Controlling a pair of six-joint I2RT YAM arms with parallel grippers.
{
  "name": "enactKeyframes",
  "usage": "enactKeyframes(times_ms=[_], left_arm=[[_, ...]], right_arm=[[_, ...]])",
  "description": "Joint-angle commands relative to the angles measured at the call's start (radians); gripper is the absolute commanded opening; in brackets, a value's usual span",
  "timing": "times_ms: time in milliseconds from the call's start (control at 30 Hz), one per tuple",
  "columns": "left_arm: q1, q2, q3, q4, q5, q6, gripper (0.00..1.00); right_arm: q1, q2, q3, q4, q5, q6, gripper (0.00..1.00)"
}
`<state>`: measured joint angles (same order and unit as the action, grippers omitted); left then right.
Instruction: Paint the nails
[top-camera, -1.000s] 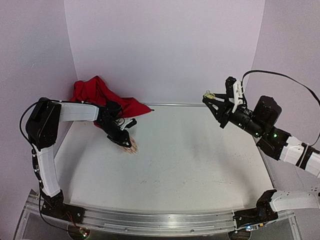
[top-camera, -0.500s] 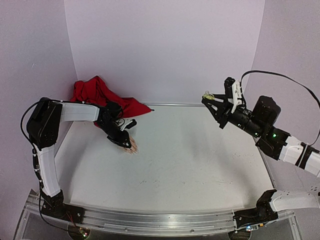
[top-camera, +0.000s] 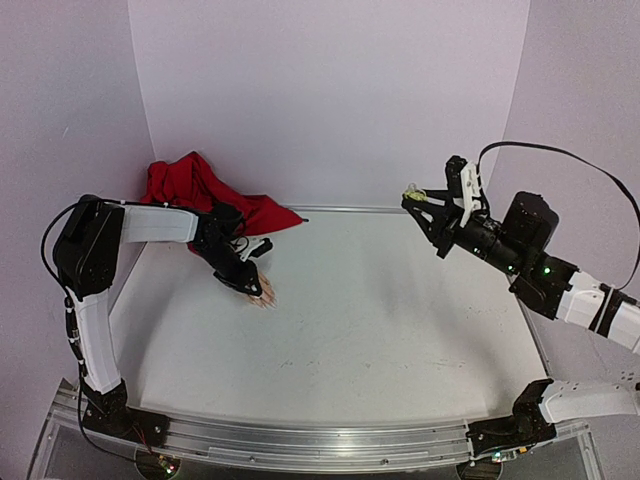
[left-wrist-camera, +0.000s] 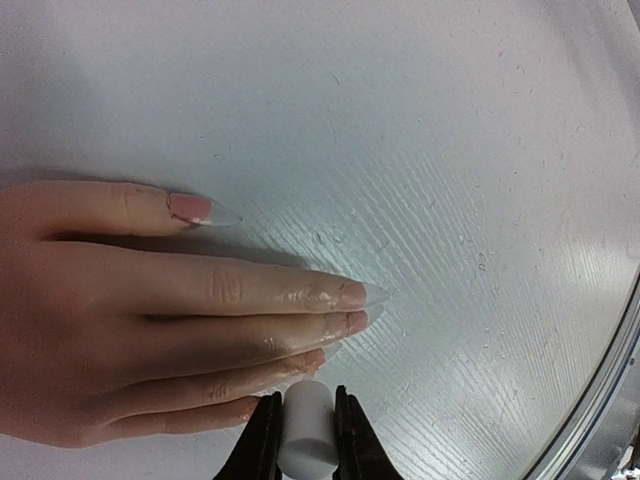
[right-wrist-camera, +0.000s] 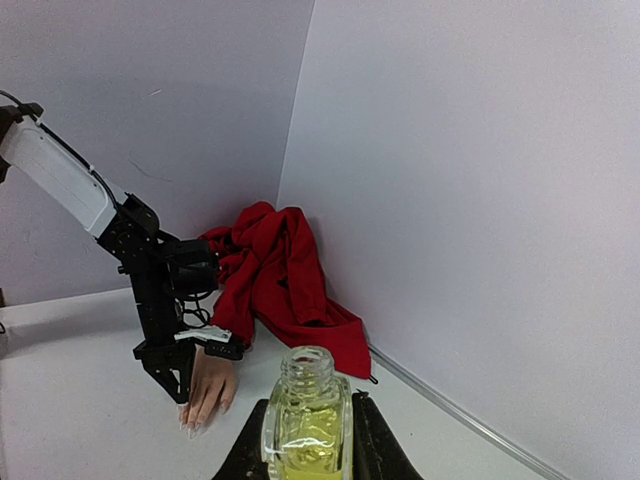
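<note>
The left tool (left-wrist-camera: 304, 412) is clamped on a small white cap (left-wrist-camera: 306, 450), whose rounded end points out between the two jaws. It sits low over the desk (left-wrist-camera: 450, 150), just beside the lower fingers of the hand (left-wrist-camera: 120, 320); whether the cap touches them cannot be told. The hand lies flat, palm down, at the back left of the desk, its fingers stretched out together with the topmost one slightly apart. The nails (left-wrist-camera: 350, 294) are long, pointed and mostly clear, and the one on the top finger shows pink near its base. The middle fingers look glossy near their tips. Behind the hand, the red sleeve (top-camera: 200, 190) is bunched up against the back wall (top-camera: 330, 100) in the left corner. The right tool (right-wrist-camera: 310, 440) is held up in the air over the right side of the desk, well apart from the hand, and is closed on a little glass bottle (right-wrist-camera: 307, 400). The bottle stands upright in the grip, its neck open, with yellowish liquid inside. In the right wrist view, the left arm (right-wrist-camera: 150, 270) reaches down onto the hand, with the sleeve heaped just behind it.
</note>
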<state>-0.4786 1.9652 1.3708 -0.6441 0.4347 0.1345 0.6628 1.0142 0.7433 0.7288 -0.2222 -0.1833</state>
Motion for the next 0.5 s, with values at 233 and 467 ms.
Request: enactKeyframes(times_ms=[233,467], left_arm=[[0.006,0.022,0.047,0.031,0.041,0.007,0.0],[0.007,0.023,0.048,0.032,0.052,0.002,0.0]], right_arm=[[0.003,-0.003,0.014,0.073,-0.022,-0.004,0.0],[0.003,0.0,0.015,0.073,-0.025,-0.004,0.0]])
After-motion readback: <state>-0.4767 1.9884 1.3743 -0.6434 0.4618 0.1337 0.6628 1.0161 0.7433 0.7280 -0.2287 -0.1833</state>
